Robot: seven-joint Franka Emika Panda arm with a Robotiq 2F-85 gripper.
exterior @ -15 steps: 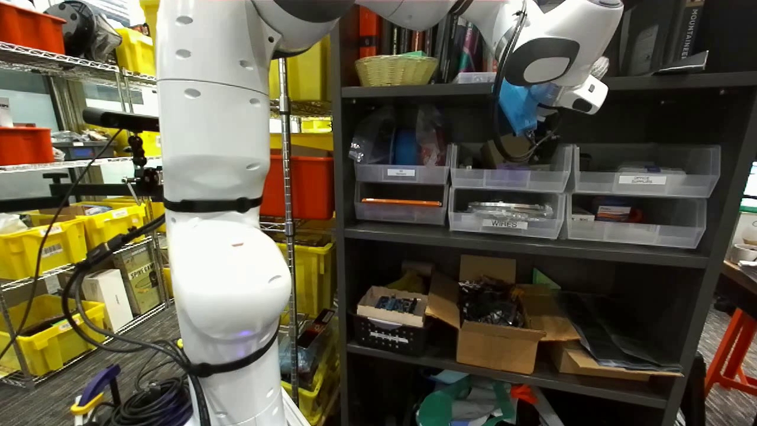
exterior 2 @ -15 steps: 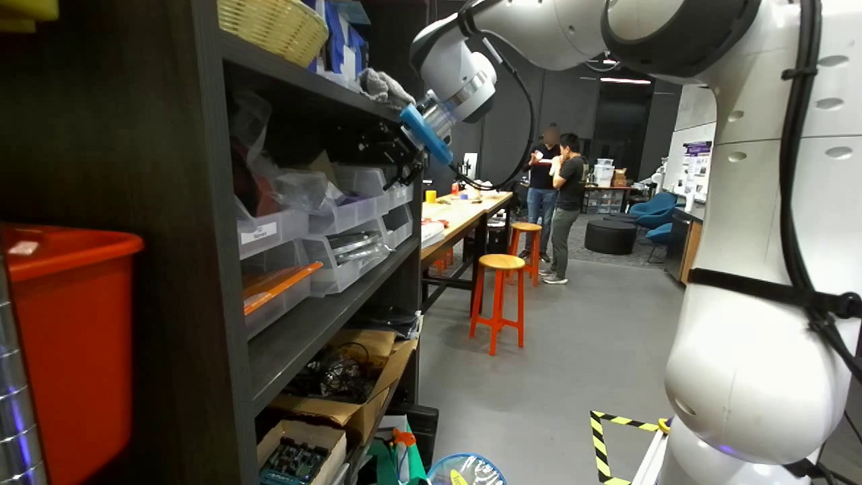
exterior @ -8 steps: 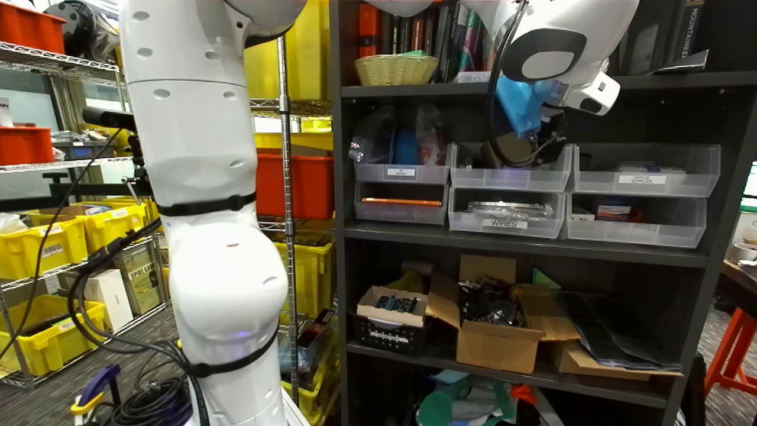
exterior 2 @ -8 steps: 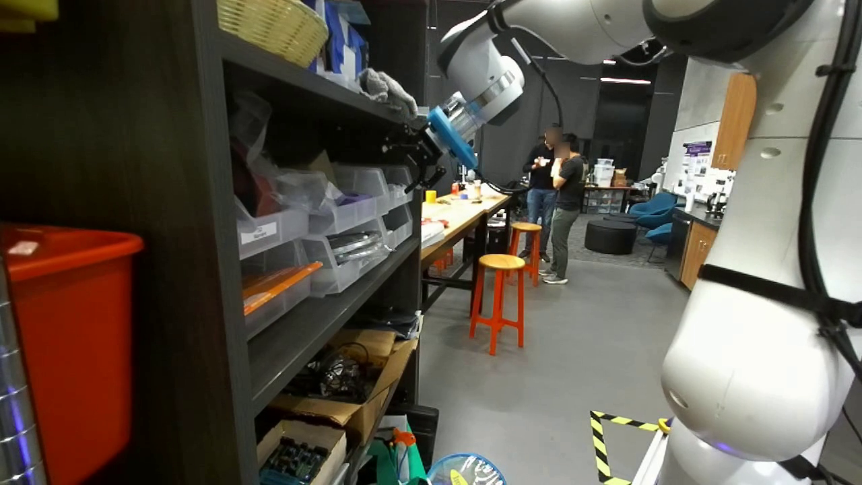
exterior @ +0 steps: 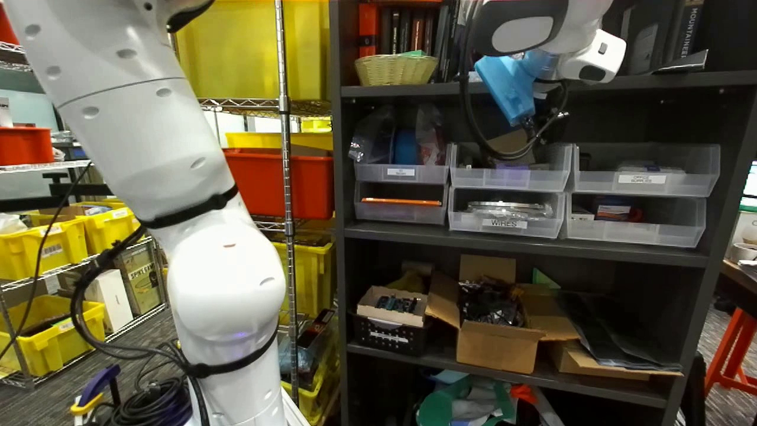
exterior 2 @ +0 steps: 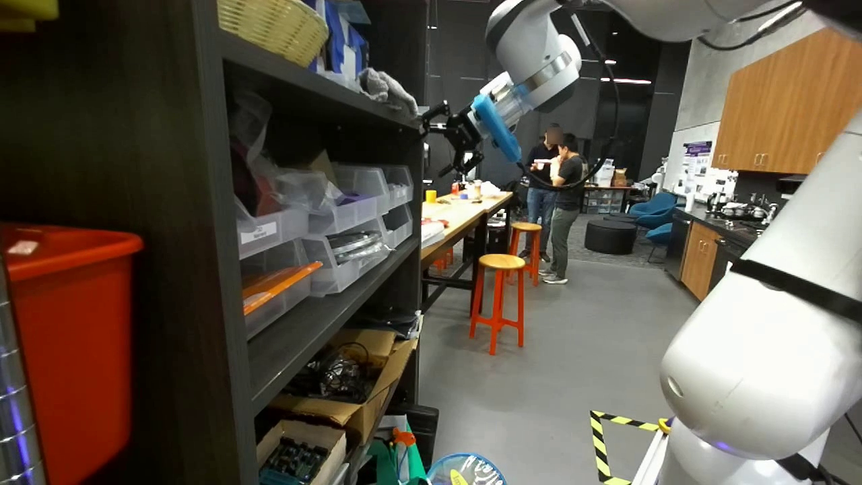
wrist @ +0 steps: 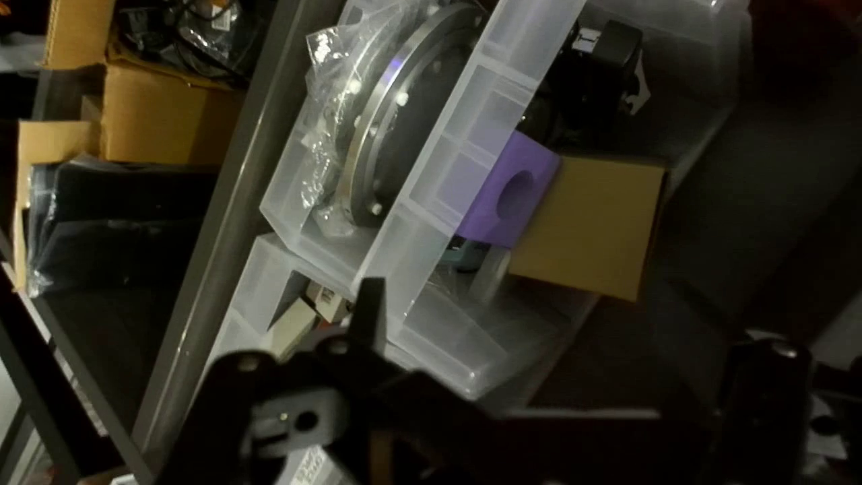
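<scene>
The box (wrist: 586, 229) looks like matt cardboard, the bins (exterior: 547, 179) smooth translucent plastic, the film (wrist: 322, 158) crinkled and glossy, the ring (wrist: 367, 128) shiny metal.

In an exterior view, the jointed black pincer (exterior 2: 432, 149) has a slanted bright-blue plastic guard (exterior 2: 497, 128) at two o'clock, and the straight floor tape (exterior 2: 599, 438) at five o'clock is striped yellow and black. The smooth-shelled arm (exterior: 227, 284) is white, banded black. In the wrist view, toward two o'clock, a flat-faced purple box (wrist: 508, 192) bears a darker oval; the square cardboard box (wrist: 592, 229) at three is tan, the round metallic ring (wrist: 372, 118) at eleven silver-grey.
</scene>
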